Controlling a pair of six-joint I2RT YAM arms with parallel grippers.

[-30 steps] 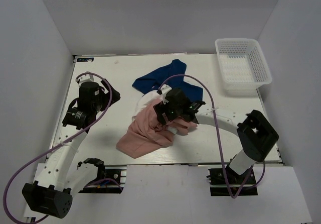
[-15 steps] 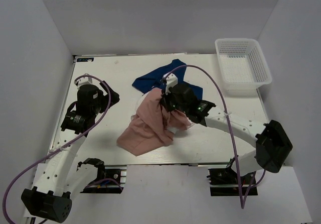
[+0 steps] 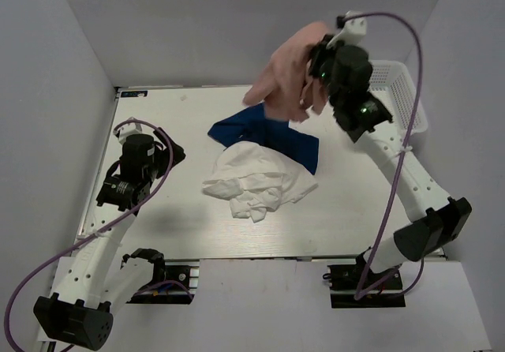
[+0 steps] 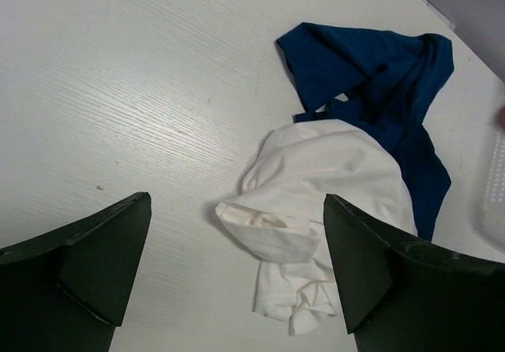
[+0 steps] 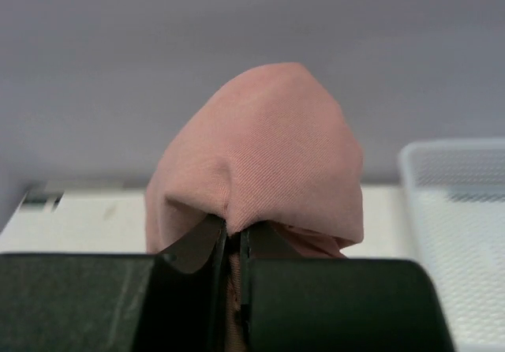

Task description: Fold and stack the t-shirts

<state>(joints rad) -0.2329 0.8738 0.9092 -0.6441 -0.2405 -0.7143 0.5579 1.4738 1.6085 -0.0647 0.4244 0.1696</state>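
Pink t-shirt (image 3: 286, 80) now lifted off bench (image 3: 177, 206) to upper right, clamped in right hand (image 5: 233, 235); left hand (image 4: 237, 210) held apart.

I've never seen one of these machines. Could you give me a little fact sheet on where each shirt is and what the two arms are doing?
Pink shirt: dusty pink cloth t-shirt, hanging in the air, pinched by the right gripper
White shirt: plain white t-shirt, crumpled mid-table
Blue shirt: navy blue t-shirt, crumpled, touching the white one's far side
Left gripper: open, empty, above the table
Basket: white plastic mesh basket, far right, partly hidden by the right arm
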